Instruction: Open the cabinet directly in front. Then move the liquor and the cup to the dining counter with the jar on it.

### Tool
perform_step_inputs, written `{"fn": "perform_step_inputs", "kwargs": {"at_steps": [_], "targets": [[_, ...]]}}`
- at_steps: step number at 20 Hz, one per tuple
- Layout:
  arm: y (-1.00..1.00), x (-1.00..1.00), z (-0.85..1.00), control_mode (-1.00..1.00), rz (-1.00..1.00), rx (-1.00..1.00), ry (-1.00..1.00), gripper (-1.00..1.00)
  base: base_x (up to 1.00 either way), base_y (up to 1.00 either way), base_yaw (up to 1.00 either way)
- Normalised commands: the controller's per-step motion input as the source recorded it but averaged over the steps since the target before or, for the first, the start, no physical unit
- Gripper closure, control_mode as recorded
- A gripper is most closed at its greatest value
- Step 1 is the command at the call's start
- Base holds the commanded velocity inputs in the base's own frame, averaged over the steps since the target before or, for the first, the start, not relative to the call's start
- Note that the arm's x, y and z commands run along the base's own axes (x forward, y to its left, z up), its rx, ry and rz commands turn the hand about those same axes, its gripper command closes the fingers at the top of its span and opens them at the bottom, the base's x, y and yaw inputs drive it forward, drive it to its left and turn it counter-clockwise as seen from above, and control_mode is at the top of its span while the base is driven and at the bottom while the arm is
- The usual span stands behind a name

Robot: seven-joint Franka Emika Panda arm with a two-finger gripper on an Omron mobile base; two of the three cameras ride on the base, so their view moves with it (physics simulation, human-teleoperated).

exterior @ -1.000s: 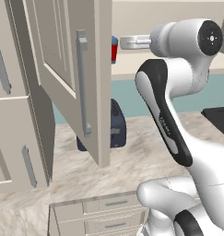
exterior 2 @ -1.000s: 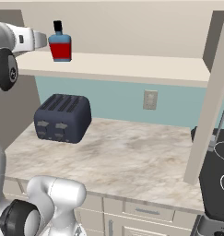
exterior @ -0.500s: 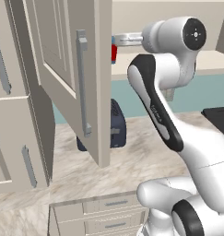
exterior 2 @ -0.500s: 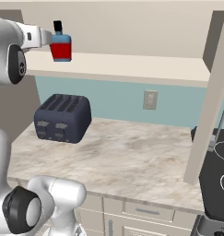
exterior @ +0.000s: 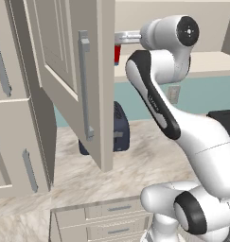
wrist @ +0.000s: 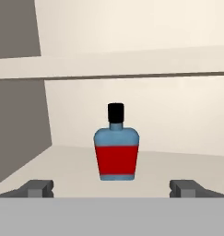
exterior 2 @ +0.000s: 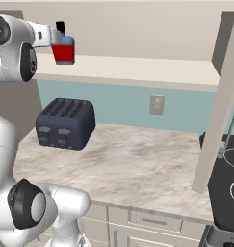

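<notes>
The liquor (wrist: pixel 116 154), a blue bottle with a red label and black cap, stands upright on the lower shelf (exterior 2: pixel 137 70) of the open cabinet. My gripper (wrist: pixel 113 189) is open and level with the bottle, which sits ahead, centred between the two fingertips (wrist: pixel 37 188) and short of them. From the right base view the gripper (exterior 2: pixel 55 37) is just left of the liquor (exterior 2: pixel 64 49). In the left base view only a red sliver of the liquor (exterior: pixel 117 54) shows past the open cabinet door (exterior: pixel 64 71). The cup, jar and dining counter are out of view.
A dark toaster (exterior 2: pixel 65 124) sits on the marbled counter (exterior 2: pixel 137 169) under the shelf. The left door's bar handle (exterior: pixel 84 85) hangs close to my arm. The right door (exterior 2: pixel 224 96) stands open edge-on, with a black stove (exterior 2: pixel 229 193) beyond it. Drawers (exterior: pixel 107 220) lie below.
The arm has carried the hand further into the cabinet, closing on the liquor from its left in the right base view. The bottle has stayed put.
</notes>
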Motion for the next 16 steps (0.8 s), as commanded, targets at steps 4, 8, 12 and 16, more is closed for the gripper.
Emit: {"fn": "perform_step_inputs", "kwargs": {"at_steps": [4,8,12,16], "targets": [[0.0,0.42,-0.03,-1.0,0.0,0.0,0.01,-1.0,0.0,0.0,0.0],[0.0,0.4,-0.03,-1.0,0.0,0.0,0.03,-1.0,0.0,0.0,0.0],[0.0,0.31,0.0,-1.0,0.0,0.0,0.08,-1.0,0.0,0.0,0.0],[0.0,0.28,0.0,-1.0,0.0,0.0,0.09,-1.0,0.0,0.0,0.0]]}}
